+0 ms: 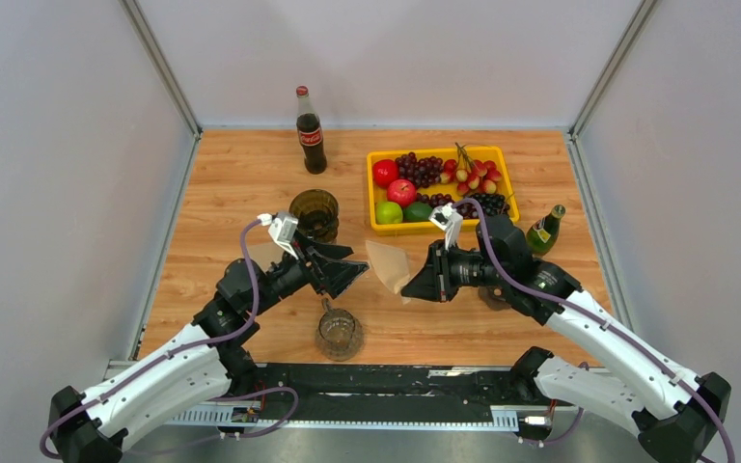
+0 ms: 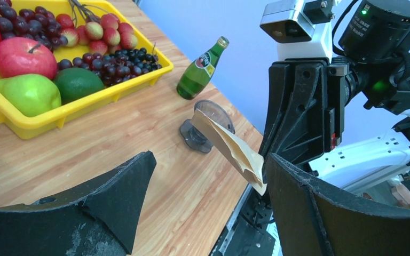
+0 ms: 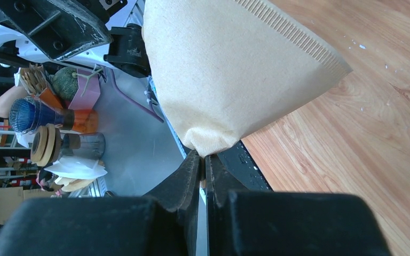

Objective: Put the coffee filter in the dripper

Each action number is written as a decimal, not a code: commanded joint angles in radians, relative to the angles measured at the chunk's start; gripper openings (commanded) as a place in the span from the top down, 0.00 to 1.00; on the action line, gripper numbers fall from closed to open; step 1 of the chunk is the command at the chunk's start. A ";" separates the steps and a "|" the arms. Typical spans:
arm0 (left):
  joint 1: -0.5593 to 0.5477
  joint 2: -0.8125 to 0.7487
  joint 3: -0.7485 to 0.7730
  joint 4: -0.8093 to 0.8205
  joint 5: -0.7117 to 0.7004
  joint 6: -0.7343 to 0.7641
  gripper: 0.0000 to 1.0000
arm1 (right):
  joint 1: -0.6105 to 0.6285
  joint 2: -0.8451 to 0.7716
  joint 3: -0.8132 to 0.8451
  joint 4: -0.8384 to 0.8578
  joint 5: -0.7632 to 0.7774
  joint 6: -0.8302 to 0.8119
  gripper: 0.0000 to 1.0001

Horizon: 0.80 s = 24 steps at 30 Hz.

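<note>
The tan paper coffee filter (image 1: 391, 262) hangs in the air over the middle of the table, with my right gripper (image 1: 413, 285) shut on its pointed bottom corner. In the right wrist view the filter (image 3: 235, 69) fans out above the closed gripper (image 3: 203, 157). My left gripper (image 1: 355, 265) faces it from the left, open wide. In the left wrist view the filter (image 2: 235, 149) has its lower corner right next to my right-hand finger (image 2: 299, 197), not pinched. A smoky clear dripper (image 2: 200, 128) stands on the table beyond it, near the green bottle (image 2: 200, 69).
A yellow fruit tray (image 1: 378, 224) sits at the back right, a cola bottle (image 1: 310, 130) at the back, and a dark glass cup (image 1: 314, 212) behind my left gripper. A clear glass mug (image 1: 338, 333) stands near the front edge. The green bottle (image 1: 545, 230) is right of the tray.
</note>
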 commanded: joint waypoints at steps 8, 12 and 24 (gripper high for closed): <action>-0.004 0.012 -0.006 0.009 0.004 0.008 0.15 | -0.002 -0.017 0.053 0.063 -0.025 -0.009 0.91; -0.004 0.024 -0.004 0.010 0.002 0.005 0.15 | -0.002 -0.018 0.055 0.065 -0.024 -0.005 0.91; -0.004 0.040 -0.017 0.051 -0.006 -0.034 0.15 | -0.002 -0.001 0.052 0.070 -0.039 -0.014 0.91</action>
